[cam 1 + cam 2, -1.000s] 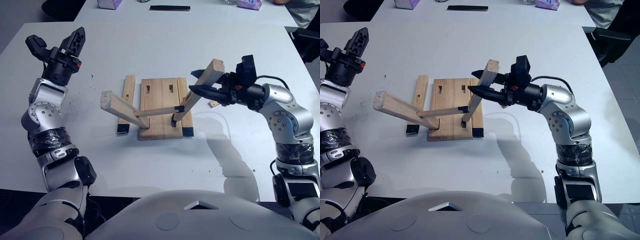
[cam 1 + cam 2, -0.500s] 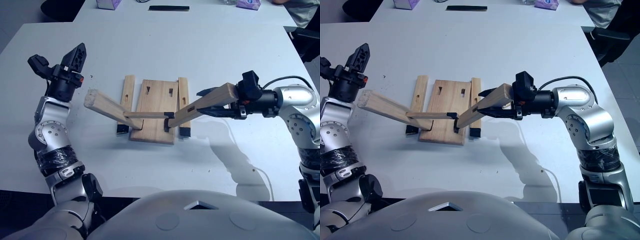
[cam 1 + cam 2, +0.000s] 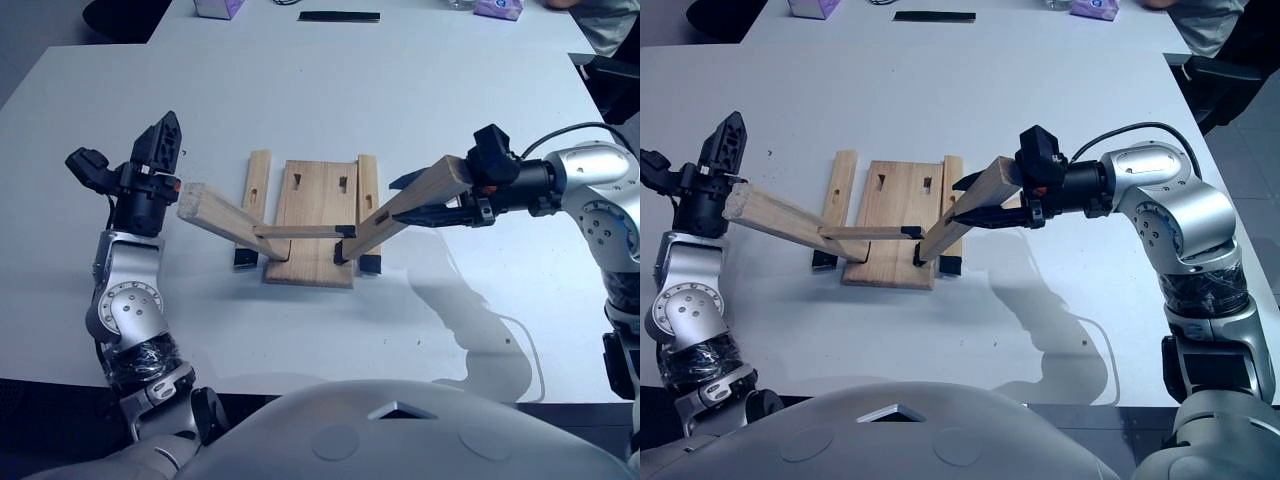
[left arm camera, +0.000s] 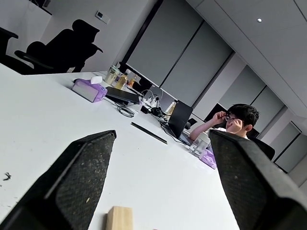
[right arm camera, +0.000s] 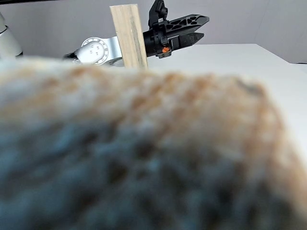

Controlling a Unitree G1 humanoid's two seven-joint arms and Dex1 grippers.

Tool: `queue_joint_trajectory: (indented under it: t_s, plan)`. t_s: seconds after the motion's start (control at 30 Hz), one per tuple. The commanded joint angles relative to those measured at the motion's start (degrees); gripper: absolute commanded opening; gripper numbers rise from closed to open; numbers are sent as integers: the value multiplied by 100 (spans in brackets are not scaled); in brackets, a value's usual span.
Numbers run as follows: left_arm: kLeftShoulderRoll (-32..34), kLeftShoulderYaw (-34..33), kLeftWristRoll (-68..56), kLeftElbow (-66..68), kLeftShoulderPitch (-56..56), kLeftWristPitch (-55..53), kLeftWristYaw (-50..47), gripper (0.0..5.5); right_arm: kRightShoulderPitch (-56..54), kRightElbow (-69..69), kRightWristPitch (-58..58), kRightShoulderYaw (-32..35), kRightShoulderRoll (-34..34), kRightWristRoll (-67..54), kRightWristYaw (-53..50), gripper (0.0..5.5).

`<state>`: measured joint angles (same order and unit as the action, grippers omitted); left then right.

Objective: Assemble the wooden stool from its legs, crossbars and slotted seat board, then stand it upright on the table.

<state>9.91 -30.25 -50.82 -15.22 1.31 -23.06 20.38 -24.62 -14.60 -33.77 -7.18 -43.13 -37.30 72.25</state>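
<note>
two legs are joined by a crossbar (image 3: 300, 231) into one frame, held tilted above the slotted seat board (image 3: 318, 205), which lies flat on the table (image 3: 400, 90). the right gripper (image 3: 405, 198) is clamped around the upper part of the right leg (image 3: 372, 226). that leg's dark-tipped foot sits low at the board's near edge, though i cannot tell whether it touches. the left leg (image 3: 225, 214) slopes the other way, its long axis running from the board's near left corner up and out toward the robot's left. its free end lies just beside the left gripper (image 3: 165, 140). that gripper is spread wide and holds nothing. in the left wrist view the leg's end grain shows low between the two pads (image 4: 81, 187), nearer their base than their tips. the left arm is clearly the nearer one to that end. a grasp would probably need the fingers lowered around the leg before closing. two more legs, (image 3: 258, 185) and (image 3: 368, 180), lie flat along either side of the board, not yet fitted.
</note>
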Motion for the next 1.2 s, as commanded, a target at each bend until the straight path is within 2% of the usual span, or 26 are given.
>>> queue_joint_trajectory:
  t_s: [0.03,0.27,0.43,0.83,1.03,1.2]
  plan:
    - [-259,297,-5,-536,-486,35,-128,359,-296,115,-237,-35,-243,166,56,203]
    - [-896,711,-30,-1252,-1587,240,-328,359,-721,-6,-518,-267,-430,370,106,203]
    - [-1107,952,74,-1446,-1851,482,-459,359,-856,-301,-637,-585,-454,612,28,203]
    - [-1073,1470,244,-1655,-1933,706,-561,359,-803,-559,-1091,-1151,-449,1154,-774,203]
    - [-901,1548,353,-1626,-1751,755,-595,359,-1650,-270,-1673,-1137,-243,853,-749,203]
    - [-1011,1713,525,-1310,-1698,952,-503,359,-2153,556,-1490,-1635,-2,1165,-339,203]
